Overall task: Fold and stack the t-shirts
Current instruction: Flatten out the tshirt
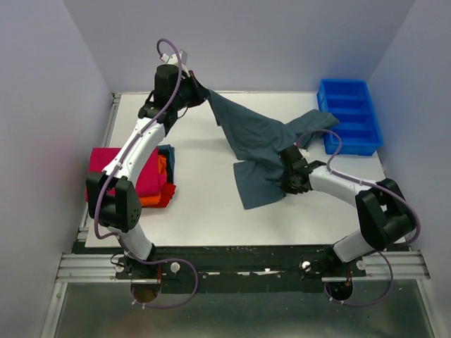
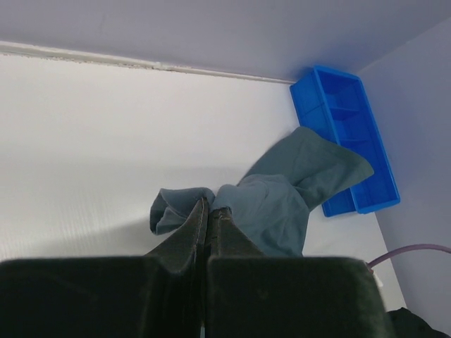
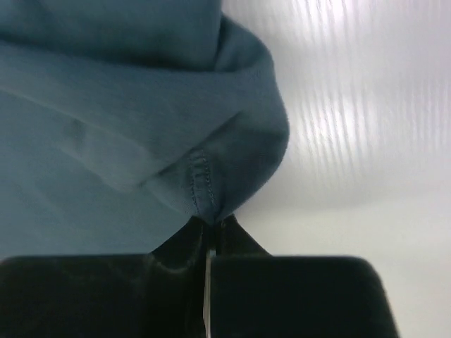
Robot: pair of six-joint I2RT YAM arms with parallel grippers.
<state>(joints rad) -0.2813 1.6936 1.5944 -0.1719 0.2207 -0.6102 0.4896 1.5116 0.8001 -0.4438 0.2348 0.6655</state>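
The slate grey-blue t-shirt (image 1: 257, 144) is stretched above the table between both grippers. My left gripper (image 1: 204, 93) is shut on one edge of it at the far middle; in the left wrist view the cloth (image 2: 271, 204) bunches at the fingertips (image 2: 208, 208). My right gripper (image 1: 287, 156) is shut on a stitched hem of the shirt (image 3: 204, 176) near the table's centre right. The shirt's lower part rests on the table. The crimson-pink t-shirt (image 1: 144, 172) lies folded at the left on top of the orange t-shirt (image 1: 156, 199).
A bright blue plastic tray (image 1: 349, 116) with compartments stands at the far right; one sleeve of the grey-blue shirt reaches its edge. The tray also shows in the left wrist view (image 2: 345, 134). Walls close in the white table (image 1: 204, 211) at left, back and right.
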